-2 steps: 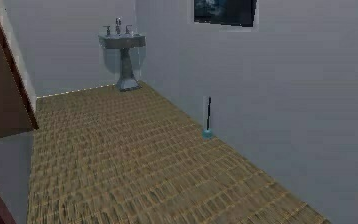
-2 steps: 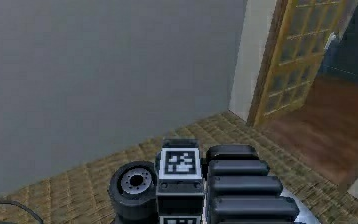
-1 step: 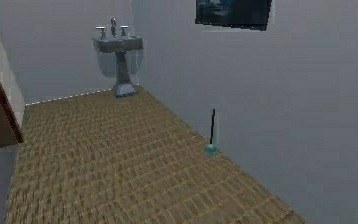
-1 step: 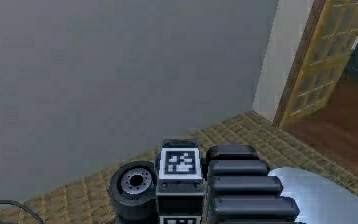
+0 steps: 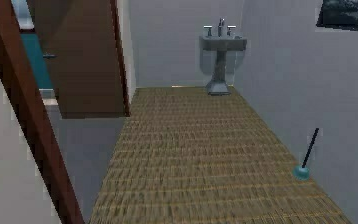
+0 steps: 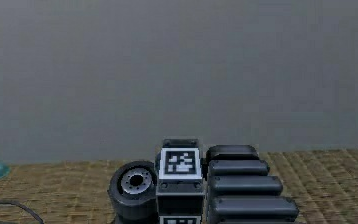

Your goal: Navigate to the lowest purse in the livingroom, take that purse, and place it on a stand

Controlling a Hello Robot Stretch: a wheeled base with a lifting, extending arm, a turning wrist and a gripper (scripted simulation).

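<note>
In the arm side view the arm's dark ribbed bar [image 6: 245, 185] rises from the bottom edge, drawn in close. A white square with black marks [image 6: 179, 165] sits at its end. Left of the square is the gripper [image 6: 135, 188], a dark round body low over the woven floor. I cannot make out its far end, so I cannot tell whether it holds anything.
A woven tan floor [image 5: 197, 150] runs ahead to a grey pedestal sink [image 5: 221, 55] at the far wall. A teal-cupped plunger [image 5: 306, 160] stands by the forward view's right wall. A brown door [image 5: 87, 60] stands ajar on the left behind a red-brown frame [image 5: 27, 120]. A plain grey wall [image 6: 177, 70] lies close on the arm side.
</note>
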